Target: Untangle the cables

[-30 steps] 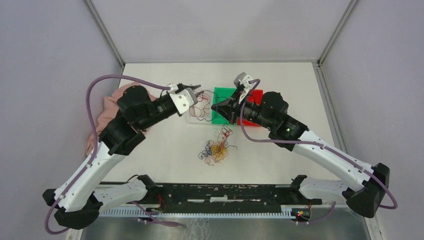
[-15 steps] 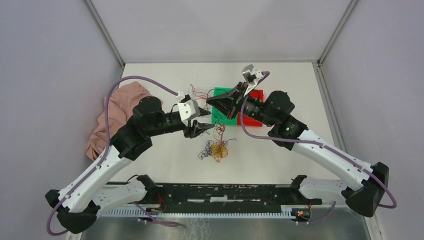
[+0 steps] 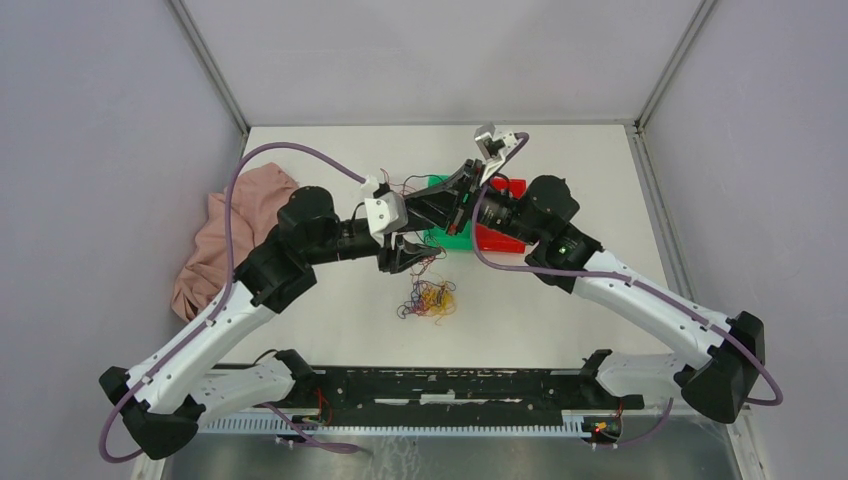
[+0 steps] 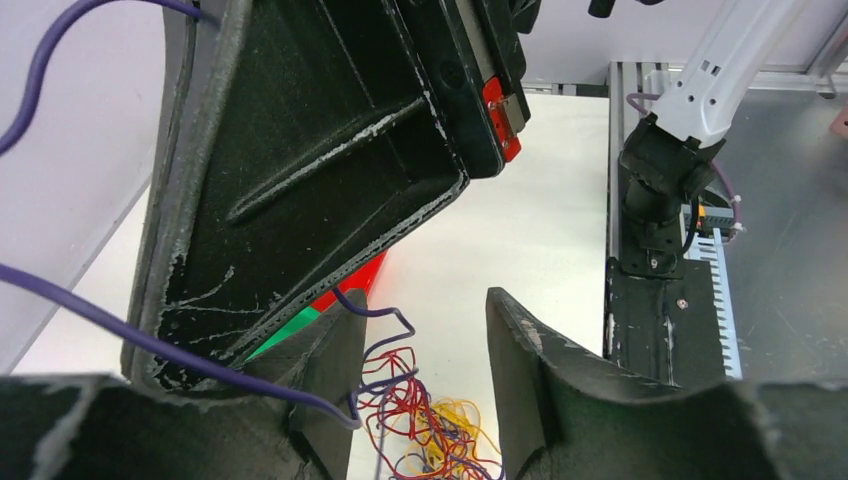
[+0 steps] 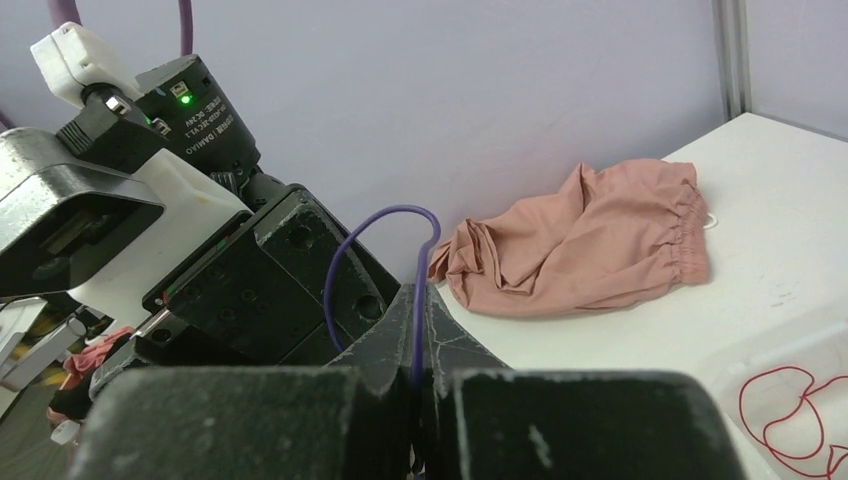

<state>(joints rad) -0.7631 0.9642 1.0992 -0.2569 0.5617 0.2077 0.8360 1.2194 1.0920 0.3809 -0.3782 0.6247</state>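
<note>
The cables (image 3: 430, 298) lie as a small clump of red, yellow and purple wires on the white table in front of the green block. In the left wrist view the clump (image 4: 440, 430) shows below and between my open left fingers. My left gripper (image 3: 405, 257) (image 4: 420, 310) hovers open high above the clump's far edge. A purple wire (image 4: 375, 318) rises from the clump past the left finger. My right gripper (image 3: 422, 206) (image 5: 418, 298) is shut on this purple wire (image 5: 417, 300), held above the table close over the left gripper.
A green block (image 3: 455, 228) and a red block (image 3: 503, 238) sit behind the clump. A pink cloth (image 3: 220, 245) (image 5: 590, 240) lies at the left. A clear tray with a red wire (image 5: 800, 400) sits by the blocks. The black front rail (image 3: 450, 385) runs along the near edge.
My left gripper has swung from the clear tray rightwards and nearer, down over the clump. My right gripper has shifted left over it, still pinching the purple wire.
</note>
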